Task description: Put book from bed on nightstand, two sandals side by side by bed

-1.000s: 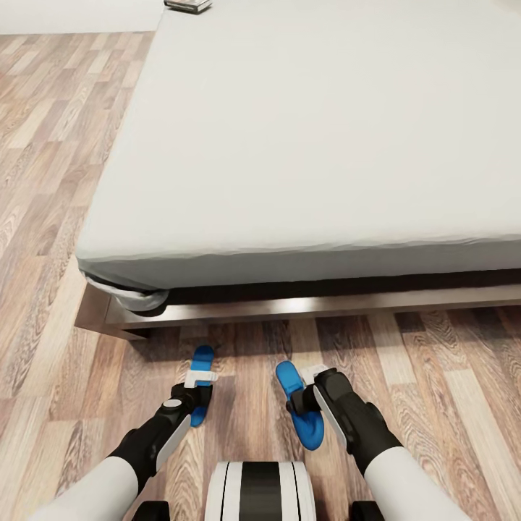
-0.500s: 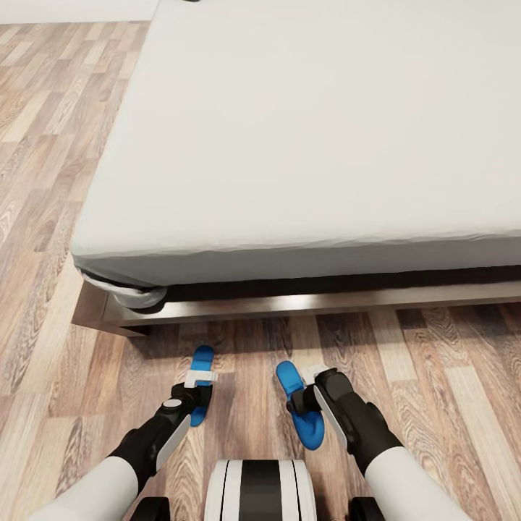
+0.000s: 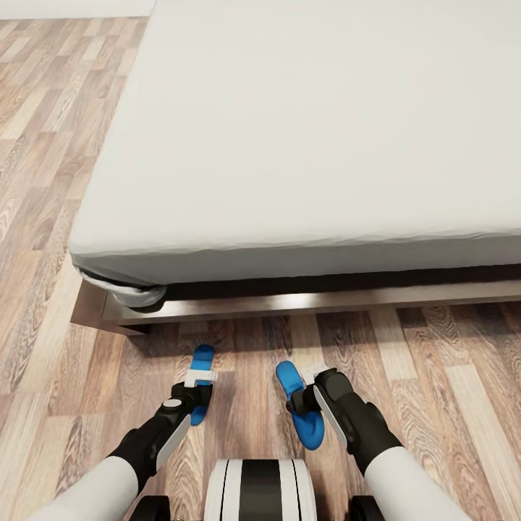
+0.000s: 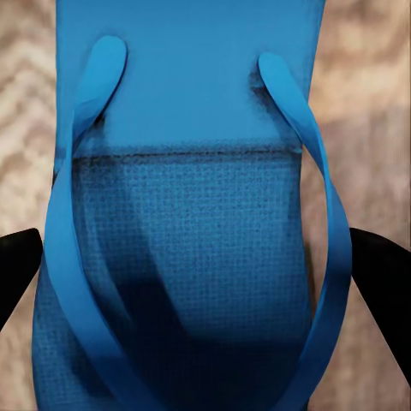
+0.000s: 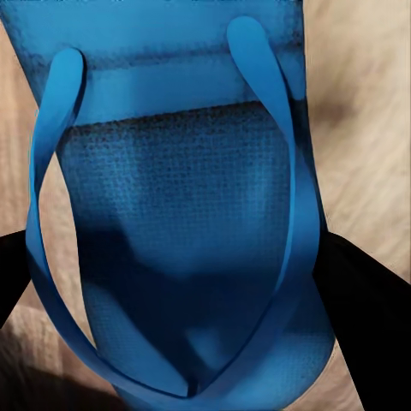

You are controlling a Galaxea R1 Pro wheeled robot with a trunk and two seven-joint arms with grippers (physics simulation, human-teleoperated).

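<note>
Sandals sit low in my head view, left sandal (image 3: 202,373) pinched by my left claw (image 3: 197,394), right sandal (image 3: 302,412) by my right claw (image 3: 302,402), near the bed (image 3: 304,145); only the camera dipped, so both remain unplaced.

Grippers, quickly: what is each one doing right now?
Left gripper: fingers either side of the left sandal; grip cannot be told.
Right gripper: astride the right sandal; cannot be told.

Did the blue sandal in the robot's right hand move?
No. The right sandal sits the same against the robot's white trunk and floor planks; just the camera tipped down a little.
</note>
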